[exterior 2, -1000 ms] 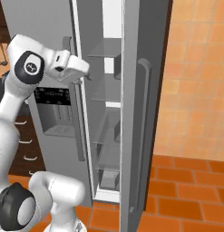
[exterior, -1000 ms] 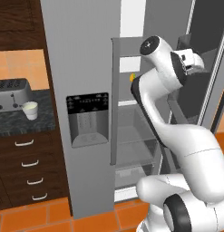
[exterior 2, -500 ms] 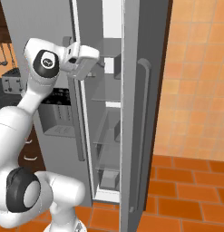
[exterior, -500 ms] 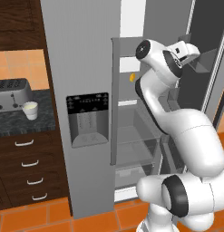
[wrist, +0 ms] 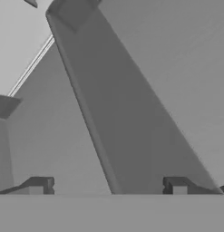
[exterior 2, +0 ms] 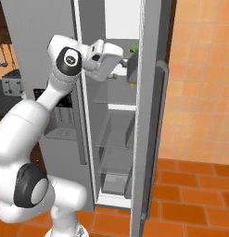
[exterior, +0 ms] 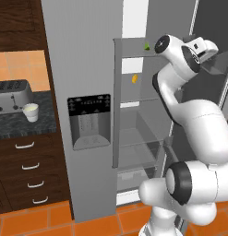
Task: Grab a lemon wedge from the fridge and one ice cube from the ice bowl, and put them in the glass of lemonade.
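The fridge (exterior: 83, 55) has its dispenser door shut and its other door (exterior 2: 150, 115) swung wide. On an upper shelf inside lies the lemon wedge (exterior: 134, 79), a tiny yellow-orange piece. My gripper (wrist: 108, 186) is open, its two fingertips (wrist: 38, 186) far apart with nothing between them, facing plain grey fridge panels. The hand (exterior: 203, 46) is raised at top-shelf height, above and to the right of the wedge and apart from it. The glass of lemonade (exterior: 31, 112) stands on the dark counter left of the fridge. The ice bowl is out of view.
A tiny green piece (exterior: 146, 45) sits on the top shelf, near the hand (exterior 2: 106, 58). A toaster (exterior: 11, 95) stands behind the cup, above drawers (exterior: 27, 166). The open door's long handle (exterior 2: 160, 134) juts out to the right of the arm.
The arm has lifted and swung the hand up and to the right, toward the fridge's open door. The jaws stayed open, and the lemon wedge and cup have not moved.
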Controlling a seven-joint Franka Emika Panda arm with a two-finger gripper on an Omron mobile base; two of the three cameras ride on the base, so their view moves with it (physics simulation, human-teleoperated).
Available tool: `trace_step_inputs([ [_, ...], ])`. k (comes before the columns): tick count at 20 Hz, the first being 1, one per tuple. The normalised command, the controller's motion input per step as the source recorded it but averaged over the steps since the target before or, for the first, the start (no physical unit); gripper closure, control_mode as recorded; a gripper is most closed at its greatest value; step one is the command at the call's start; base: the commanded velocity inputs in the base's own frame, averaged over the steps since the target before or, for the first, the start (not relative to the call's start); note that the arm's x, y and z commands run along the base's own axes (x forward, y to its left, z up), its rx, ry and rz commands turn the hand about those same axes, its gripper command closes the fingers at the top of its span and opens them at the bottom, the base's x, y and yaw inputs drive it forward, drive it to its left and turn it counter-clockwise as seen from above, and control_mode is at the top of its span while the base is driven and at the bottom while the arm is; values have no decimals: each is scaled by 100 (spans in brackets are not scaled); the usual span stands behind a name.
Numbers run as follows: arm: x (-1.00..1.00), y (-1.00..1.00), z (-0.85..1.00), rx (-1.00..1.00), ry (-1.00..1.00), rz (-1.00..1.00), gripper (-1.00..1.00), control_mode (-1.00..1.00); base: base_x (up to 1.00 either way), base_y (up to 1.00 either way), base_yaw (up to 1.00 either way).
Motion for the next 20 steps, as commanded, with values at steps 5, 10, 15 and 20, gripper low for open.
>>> trace_step_inputs([
  [5, 0, -94, 0, 0, 8, -3, -100, -100, 0, 0, 0],
  [10, -5, -39, 16, 0, 4, -1, -100, -100, 0, 0, 0],
  [15, -40, 59, 71, -1, -1, 0, -100, -100, 0, 0, 0],
  [20, -54, 94, -16, 12, -28, 2, -100, -100, 0, 0, 0],
])
